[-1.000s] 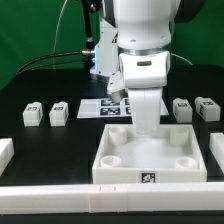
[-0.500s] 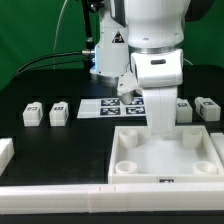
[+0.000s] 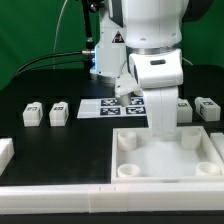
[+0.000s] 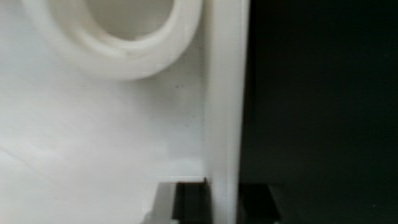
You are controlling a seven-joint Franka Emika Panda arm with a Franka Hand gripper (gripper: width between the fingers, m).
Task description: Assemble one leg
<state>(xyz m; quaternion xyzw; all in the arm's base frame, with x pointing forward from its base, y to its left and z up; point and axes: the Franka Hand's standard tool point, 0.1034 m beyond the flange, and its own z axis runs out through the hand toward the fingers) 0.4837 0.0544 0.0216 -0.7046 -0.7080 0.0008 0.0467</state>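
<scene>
The large white square tray [image 3: 166,177] with round corner sockets lies at the exterior view's right. My gripper [image 3: 163,132] reaches down onto its far wall and is shut on it. In the wrist view the thin tray wall [image 4: 224,110] runs between my two dark fingertips [image 4: 185,204], with one round socket [image 4: 111,40] beside it. Two legs, small white tagged blocks, stand at the exterior view's left [image 3: 32,115] [image 3: 58,113]. Two more stand at the right [image 3: 207,108], one partly hidden behind my arm [image 3: 183,107].
The marker board [image 3: 105,107] lies behind the tray, partly hidden by the arm. A long white rail [image 3: 60,190] runs along the front edge. A white block [image 3: 5,152] sits at the left edge and another [image 3: 219,148] beside the tray's right side.
The tray and my gripper on it have slid toward the exterior view's right since a second ago. In the last half second almost nothing has moved.
</scene>
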